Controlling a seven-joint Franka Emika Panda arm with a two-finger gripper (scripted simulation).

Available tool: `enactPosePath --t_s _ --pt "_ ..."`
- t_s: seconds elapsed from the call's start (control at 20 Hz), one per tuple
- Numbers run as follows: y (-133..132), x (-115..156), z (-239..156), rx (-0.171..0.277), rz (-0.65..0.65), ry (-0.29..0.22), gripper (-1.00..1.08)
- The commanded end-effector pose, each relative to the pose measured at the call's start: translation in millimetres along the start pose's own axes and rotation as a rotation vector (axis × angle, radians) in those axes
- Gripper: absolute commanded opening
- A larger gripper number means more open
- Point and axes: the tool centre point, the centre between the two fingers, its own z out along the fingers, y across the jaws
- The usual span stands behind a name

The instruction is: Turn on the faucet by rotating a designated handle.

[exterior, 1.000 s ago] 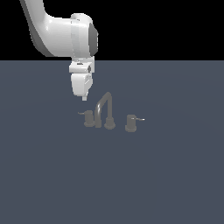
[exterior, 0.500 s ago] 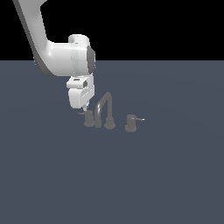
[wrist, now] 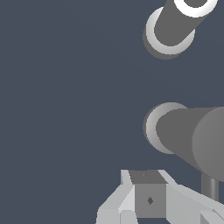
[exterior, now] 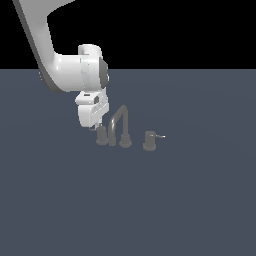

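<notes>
- Faucet [exterior: 121, 126] stands mid-floor: arched spout, a knob on either side.
- The handle [exterior: 102, 135] is the knob on the exterior view's left, large in the wrist view [wrist: 192, 140].
- The gripper [exterior: 95, 125] hangs just beside the handle's left; whether its fingers are parted or closed cannot be made out.
- The twin knob [exterior: 149, 140] sits to the right.

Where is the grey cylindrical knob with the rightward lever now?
In the exterior view, the grey cylindrical knob stands at the right end of the faucet set, right of the arched spout.
</notes>
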Motion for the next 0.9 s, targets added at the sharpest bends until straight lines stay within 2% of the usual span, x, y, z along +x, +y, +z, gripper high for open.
enactPosePath --t_s 0.0,0.4,0.5,0.85 --pt "3 -2 0 0.0 0.0 0.0 -1.0" --pt "30 -17 0 0.0 0.001 0.0 -1.0" --pt "22 -11 0 0.01 0.007 0.002 -1.0" --pt "43 -10 0 0.006 0.004 0.001 -1.0"
